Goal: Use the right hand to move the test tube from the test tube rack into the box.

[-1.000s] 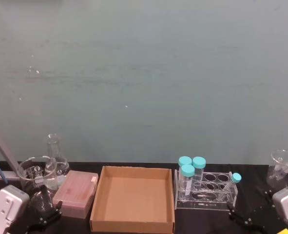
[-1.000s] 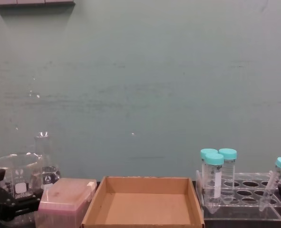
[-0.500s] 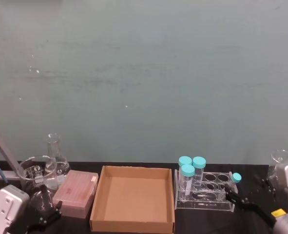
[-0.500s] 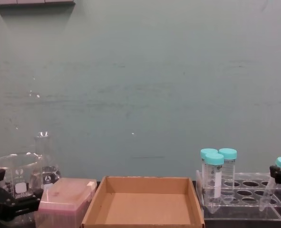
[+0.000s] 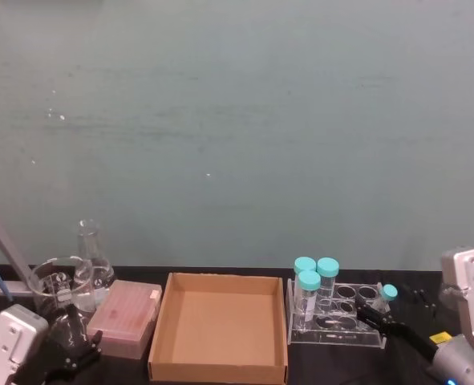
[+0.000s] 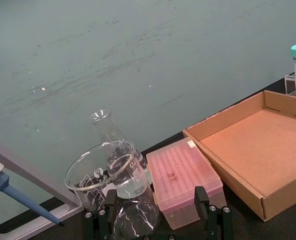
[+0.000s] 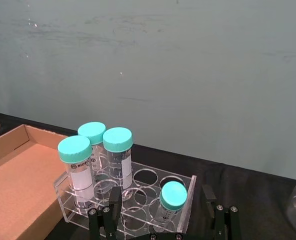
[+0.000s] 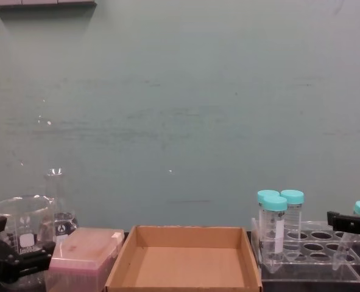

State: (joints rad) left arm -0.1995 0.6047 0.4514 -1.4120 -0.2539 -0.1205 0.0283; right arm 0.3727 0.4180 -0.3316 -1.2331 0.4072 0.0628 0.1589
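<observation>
Right tool [image 7: 161,196]: advanced from the table's [image 7: 248,185] right edge to test tube rack [image 5: 333,337]; fingers spread, flanking test tube [image 7: 173,195], which remains slotted at rack's right end. Grasp judged next; box [image 5: 217,371] empty. Left tool [image 6: 157,216]: parked, spread, table's near left corner

Right gripper [image 5: 372,315] reaches forward, low on the right side, fingers [image 7: 113,199] spread wide. Right arm [image 5: 463,281] bent upright behind it. Left gripper [image 5: 74,354] parked low at left, fingers apart.
</observation>
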